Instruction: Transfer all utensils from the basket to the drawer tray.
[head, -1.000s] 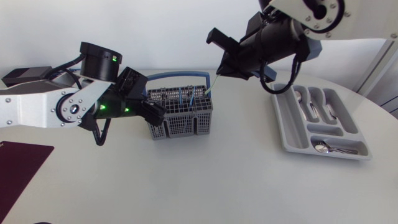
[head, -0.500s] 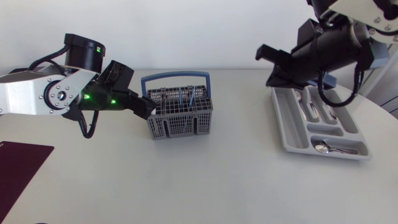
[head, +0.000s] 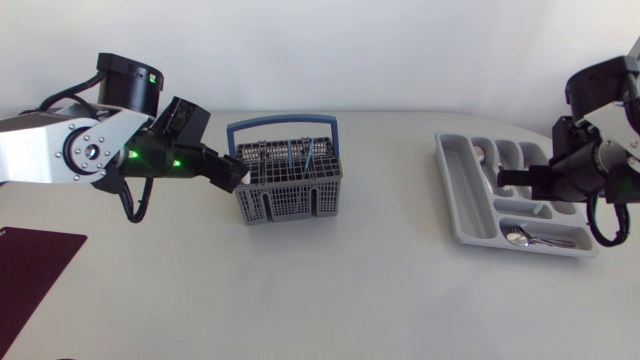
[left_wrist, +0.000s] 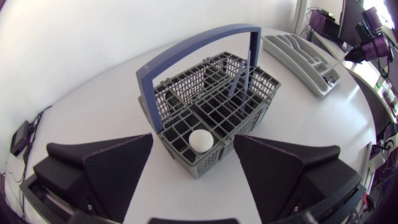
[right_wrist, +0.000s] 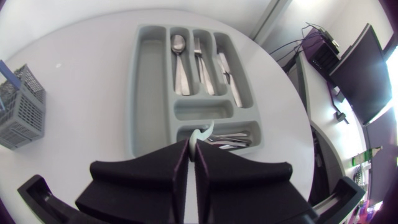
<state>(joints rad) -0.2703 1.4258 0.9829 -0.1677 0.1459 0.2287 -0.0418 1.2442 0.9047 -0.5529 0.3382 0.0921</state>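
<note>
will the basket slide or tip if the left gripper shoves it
Probably slides: the basket sits on a broad flat base. Its open mesh walls look light, so a high push near the handle might tip it.

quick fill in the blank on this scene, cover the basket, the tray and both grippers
1. The basket has a ___ handle.
2. The left gripper has its fingers ___, one on each side of the basket's near corner.
3. The right gripper is ___ on a thin pale utensil over the drawer tray.
4. The tray's widest long compartment is ___.

Missing words: blue; open; shut; empty.
</note>
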